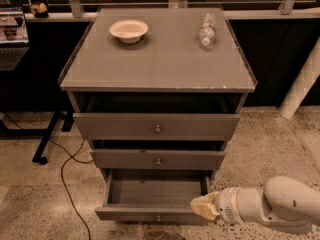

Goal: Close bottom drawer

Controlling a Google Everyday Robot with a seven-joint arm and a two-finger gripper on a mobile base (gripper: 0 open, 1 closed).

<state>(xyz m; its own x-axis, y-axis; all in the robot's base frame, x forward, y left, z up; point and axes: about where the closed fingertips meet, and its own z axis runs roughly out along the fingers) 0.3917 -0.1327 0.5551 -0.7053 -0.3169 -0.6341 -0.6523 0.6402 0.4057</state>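
The bottom drawer (pixel 150 214) of the grey cabinet stands pulled out and empty. Its slim front panel sits near the frame's lower edge, with a tiny round knob (pixel 158 217) at its centre. My gripper (pixel 201 207), tan-tipped on a white arm, comes in from the lower right. It is at the right end of the drawer's front panel, over its top edge. The top drawer (pixel 156 127) and middle drawer (pixel 157 159) above are each pulled out a little.
A cream bowl (pixel 129 30) and a clear plastic bottle (pixel 206 29) lying on its side rest on the cabinet top (pixel 160 59). A black cable (pixel 67 181) runs across the floor at left. A white post (pixel 302 84) leans at right. A dark desk leg (pixel 45 144) stands at left.
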